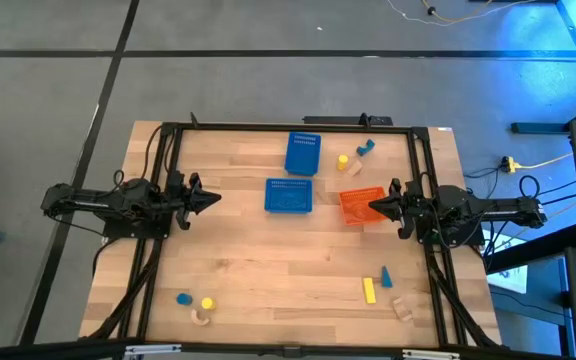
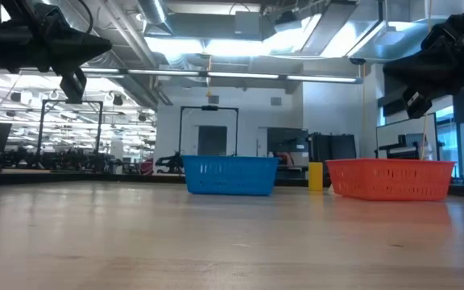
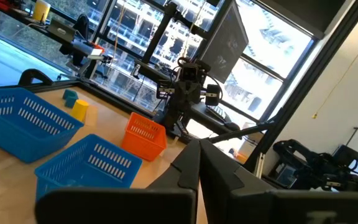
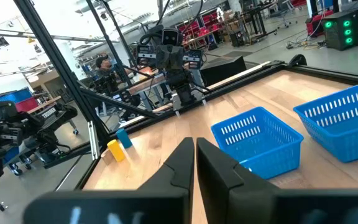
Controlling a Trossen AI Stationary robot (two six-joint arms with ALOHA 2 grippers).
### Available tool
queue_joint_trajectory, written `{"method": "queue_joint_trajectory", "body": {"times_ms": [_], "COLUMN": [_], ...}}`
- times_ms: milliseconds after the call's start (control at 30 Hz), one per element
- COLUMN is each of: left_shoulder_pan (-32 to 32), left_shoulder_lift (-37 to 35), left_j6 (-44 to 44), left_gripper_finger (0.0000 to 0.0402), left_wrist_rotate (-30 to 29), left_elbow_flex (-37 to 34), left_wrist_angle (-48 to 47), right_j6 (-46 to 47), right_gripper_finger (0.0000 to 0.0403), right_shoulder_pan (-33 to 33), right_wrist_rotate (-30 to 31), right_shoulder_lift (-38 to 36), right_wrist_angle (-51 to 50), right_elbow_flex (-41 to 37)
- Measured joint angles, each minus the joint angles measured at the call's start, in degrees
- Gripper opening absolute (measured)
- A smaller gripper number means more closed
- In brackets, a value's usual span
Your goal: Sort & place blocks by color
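Small blocks lie on the table in three groups. At the far side are a yellow cylinder, a blue block and a wooden one. Near right lie a yellow bar, a blue cone and a wooden block. Near left lie a blue block, a yellow one and a wooden arch. My left gripper hovers shut at the table's left. My right gripper hovers shut over the orange basket's right part. Both are raised and hold nothing.
Two blue perforated baskets stand mid-table, toward the far side. An orange basket stands right of them, under my right gripper. A black frame runs round the work area. Bare wood spreads between the near block groups.
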Motion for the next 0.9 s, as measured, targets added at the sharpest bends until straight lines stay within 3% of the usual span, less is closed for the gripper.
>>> {"method": "queue_joint_trajectory", "body": {"times_ms": [533,900], "left_shoulder_pan": [0.00,0.00], "left_shoulder_lift": [0.00,0.02], "left_j6": [0.02,0.00], "left_gripper_finger": [0.0030,0.0017], "left_wrist_rotate": [0.00,-0.02], "left_elbow_flex": [0.00,0.00], "left_wrist_angle": [0.00,-0.02], "right_j6": [-0.01,-0.01], "right_gripper_finger": [0.0020,0.0020], "right_shoulder_pan": [0.01,0.00], "right_wrist_rotate": [0.01,-0.01], "right_shoulder_lift": [0.02,0.00], "right_wrist_angle": [0.02,0.00], "right_elbow_flex": [0.00,0.00]}}
